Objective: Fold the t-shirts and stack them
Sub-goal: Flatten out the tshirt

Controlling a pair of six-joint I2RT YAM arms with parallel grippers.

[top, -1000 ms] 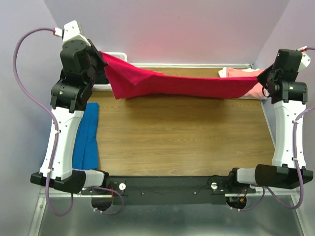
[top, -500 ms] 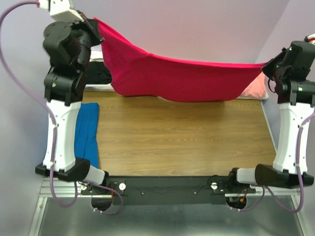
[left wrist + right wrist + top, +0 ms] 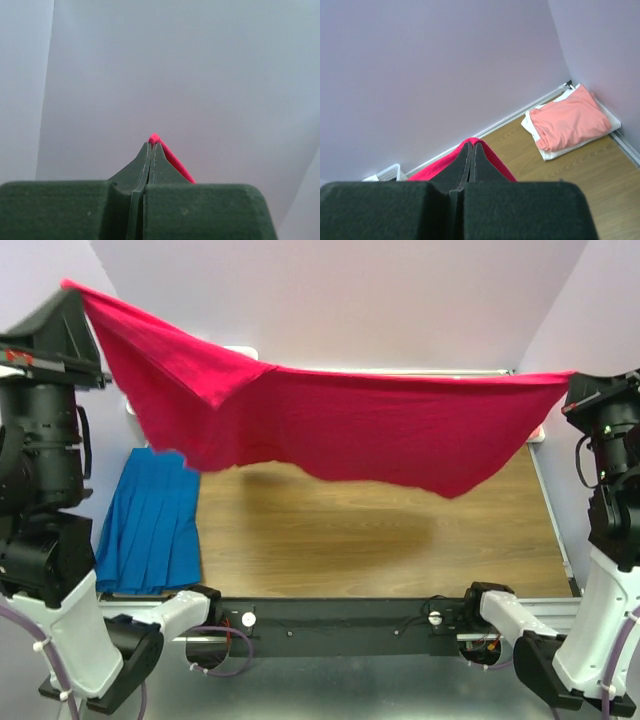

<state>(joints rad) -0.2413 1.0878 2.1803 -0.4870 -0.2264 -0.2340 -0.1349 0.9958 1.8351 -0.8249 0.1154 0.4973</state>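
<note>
The crimson-red t-shirt (image 3: 340, 425) hangs stretched in the air across the whole table. My left gripper (image 3: 68, 288) is shut on its upper left corner, raised high; the red edge (image 3: 172, 160) shows at my closed fingertips in the left wrist view. My right gripper (image 3: 570, 377) is shut on the shirt's right corner (image 3: 492, 157). The shirt's lower edge sags above the wooden table (image 3: 380, 540). A folded salmon-pink t-shirt (image 3: 567, 122) lies on a folded white one (image 3: 555, 152) in the far right corner.
A folded blue garment (image 3: 150, 530) lies on the table's left side. A white lattice basket (image 3: 387, 173) stands at the back left, mostly hidden behind the red shirt in the top view. Lilac walls close the back and sides.
Both arms have risen and pulled nearer, lifting the red t-shirt off the back of the table and spreading it wide. It now hides the basket and the pink stack in the top view.
</note>
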